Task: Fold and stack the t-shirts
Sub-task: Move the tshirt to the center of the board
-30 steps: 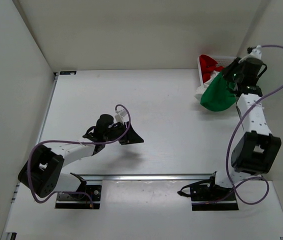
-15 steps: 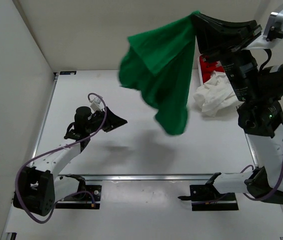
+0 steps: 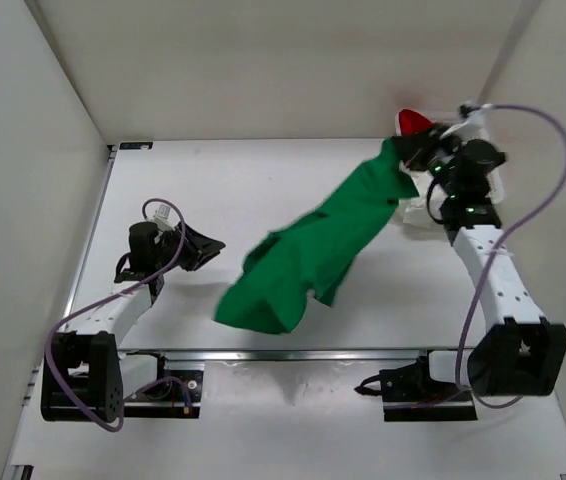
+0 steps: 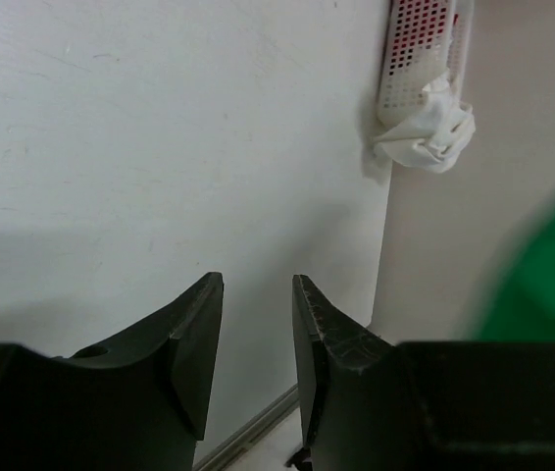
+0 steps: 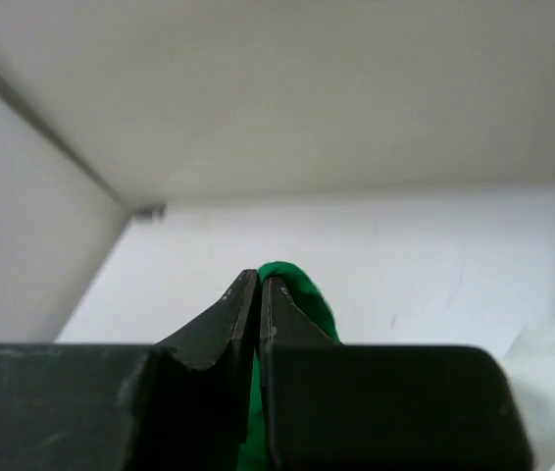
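The right hand (image 3: 412,152) is clamped on one end of the green t-shirt (image 3: 308,250), which stretches diagonally from the far right toward the near middle of the tabletop (image 3: 213,180). The left hand (image 4: 258,285) hovers empty, its fingers slightly apart. The white t-shirt (image 4: 434,132) spills from the basket (image 4: 420,39), and the red t-shirt (image 3: 413,120) lies inside it.

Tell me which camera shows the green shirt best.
Top external: the whole green shirt stretches down-left from the right gripper. Left wrist catches only a blurred green patch at its edge; right wrist shows just a pinched fold.
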{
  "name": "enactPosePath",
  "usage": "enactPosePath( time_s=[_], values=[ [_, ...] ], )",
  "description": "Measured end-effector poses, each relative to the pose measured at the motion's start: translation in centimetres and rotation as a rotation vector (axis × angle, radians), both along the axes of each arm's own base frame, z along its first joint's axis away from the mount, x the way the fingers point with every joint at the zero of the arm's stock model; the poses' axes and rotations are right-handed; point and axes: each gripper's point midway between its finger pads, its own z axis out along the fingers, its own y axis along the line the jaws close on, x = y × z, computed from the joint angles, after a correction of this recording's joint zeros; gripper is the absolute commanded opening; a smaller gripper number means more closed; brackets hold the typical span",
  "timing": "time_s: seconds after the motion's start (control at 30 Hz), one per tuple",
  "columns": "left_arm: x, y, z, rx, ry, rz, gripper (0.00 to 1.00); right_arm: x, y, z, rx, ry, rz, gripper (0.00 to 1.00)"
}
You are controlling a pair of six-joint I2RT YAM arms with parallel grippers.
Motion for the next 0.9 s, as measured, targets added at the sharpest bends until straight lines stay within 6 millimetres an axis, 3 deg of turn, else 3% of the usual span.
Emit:
enactPosePath(
  time_s=[0.03,0.1,0.17,0.23,0.3,0.43,0.47,0.5,0.57,0.67,0.73,0.8,0.83,0.9],
  values=[
    [0.0,0.0,-0.2,0.009,0.006,0.004,0.45,0.8,0.8,-4.3,0.012,0.104,0.021,0.0],
    [0.2,-0.2,-0.2,0.032,0.003,0.006,0.45,1.5,4.1,-11.0,0.005,0.268,0.095,0.0],
    [0.7,-0.9,0.4,0.068,-0.026,-0.003,0.46,1.8,8.2,-15.8,-0.03,0.389,0.188,0.0],
    [0.9,-2.0,1.2,0.101,-0.06,-0.022,0.45,2.4,12.0,-19.0,-0.09,0.461,0.253,0.0],
    [0.9,-2.9,1.5,0.131,-0.086,-0.04,0.46,3.4,14.7,-20.8,-0.149,0.494,0.282,0.0],
    [-0.1,-4.8,0.6,0.209,-0.098,-0.094,0.46,5.9,18.7,-20.9,-0.244,0.48,0.308,0.06],
    [-0.6,-5.6,0.0,0.241,-0.095,-0.115,0.45,6.8,19.5,-20.1,-0.259,0.466,0.309,0.18],
    [-1.2,-6.5,-0.7,0.272,-0.088,-0.148,0.46,7.8,20.3,-18.7,-0.274,0.441,0.312,0.3],
    [-2.2,-8.0,-1.9,0.317,-0.071,-0.204,0.48,9.2,21.4,-15.7,-0.284,0.381,0.31,0.43],
    [-3.6,-9.7,-4.0,0.384,-0.032,-0.29,0.48,9.8,21.5,-10.7,-0.28,0.283,0.287,0.45],
    [-3.9,-9.9,-5.6,0.426,0.008,-0.321,0.5,8.0,19.8,-8.9,-0.262,0.26,0.259,0.48],
    [-3.6,-9.8,-7.0,0.466,0.044,-0.327,0.51,5.3,16.6,-9.7,-0.231,0.276,0.216,0.51],
    [-3.4,-9.8,-7.5,0.486,0.058,-0.333,0.53,3.7,14.6,-10.8,-0.214,0.298,0.187,0.46],
    [-2.9,-9.9,-8.3,0.529,0.078,-0.34,0.55,0.1,10.6,-15.1,-0.185,0.386,0.124,0.41]
  ],
)
